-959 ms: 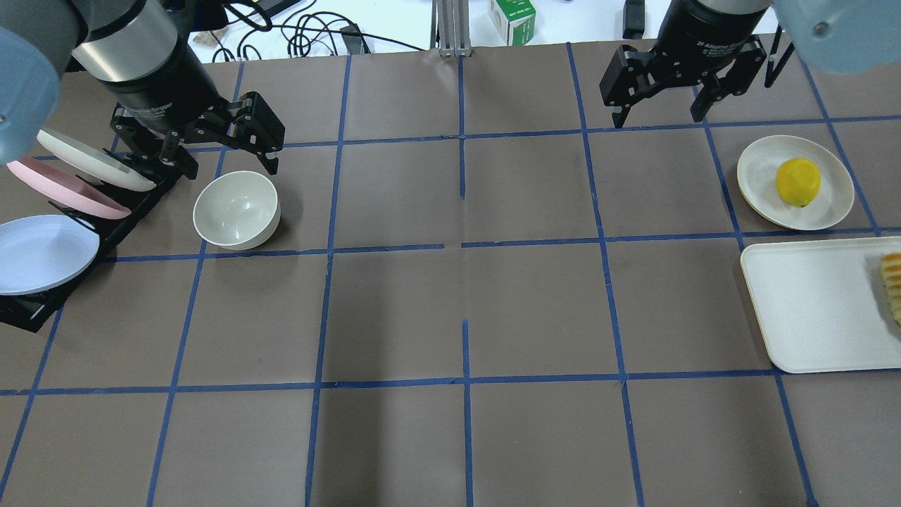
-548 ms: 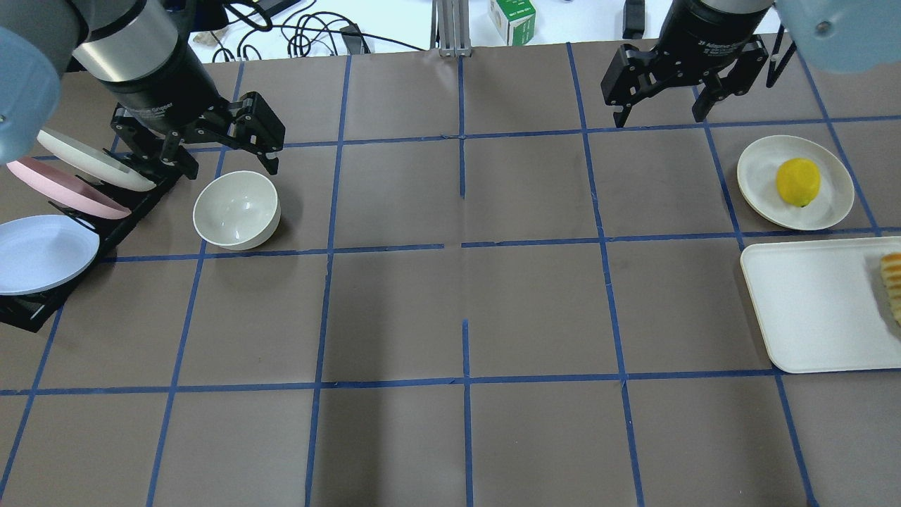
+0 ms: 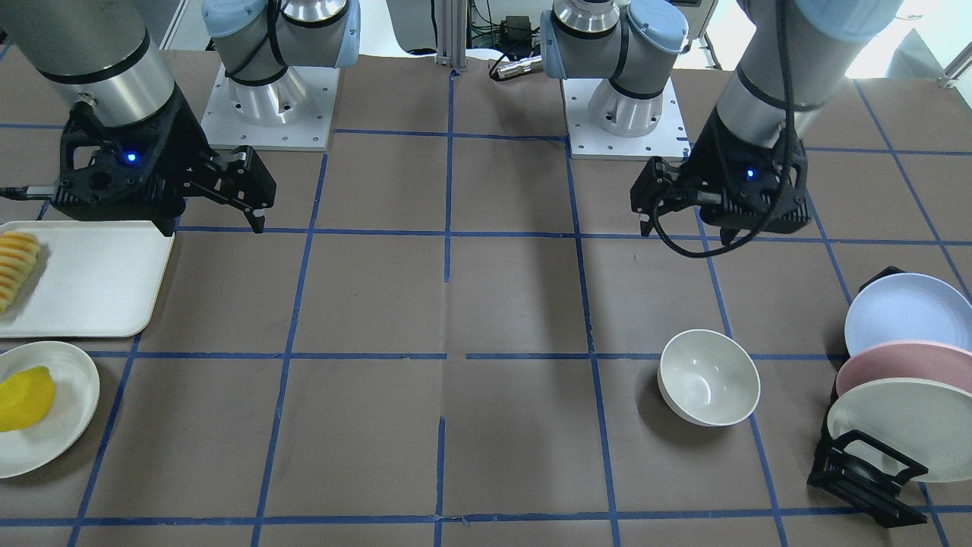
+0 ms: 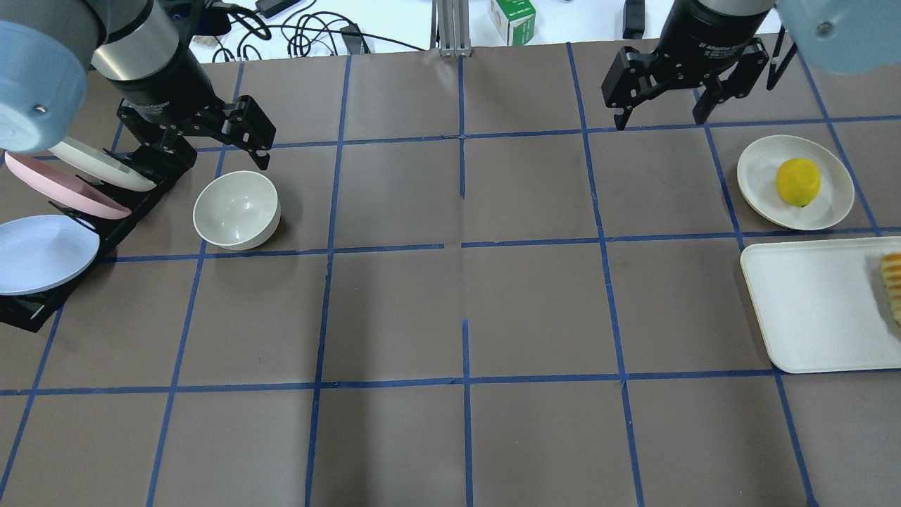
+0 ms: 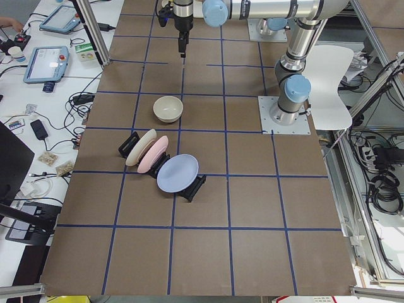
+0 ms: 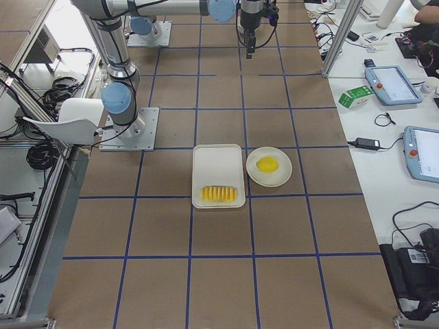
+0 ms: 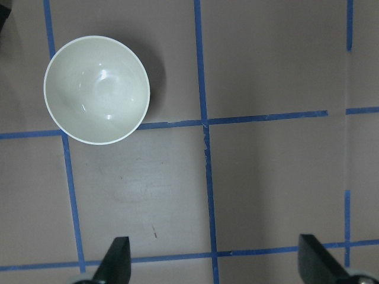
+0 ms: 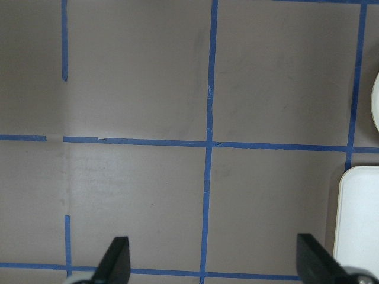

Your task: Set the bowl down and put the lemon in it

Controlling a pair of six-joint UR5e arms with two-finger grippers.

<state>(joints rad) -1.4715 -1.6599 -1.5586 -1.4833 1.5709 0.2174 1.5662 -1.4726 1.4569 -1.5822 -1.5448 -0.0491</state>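
Brown paper counter, gridded in blue tape; small deep off-white glossy bowl stands upright beside a black rack of 3 plates; left gripper hovers near it, jaws spread, empty; small bright yellow lemon lies on a flat cream plate, well apart from the bowl; right gripper hangs near that plate, jaws spread, empty; its wrist lettering begins "2F Adaptive".
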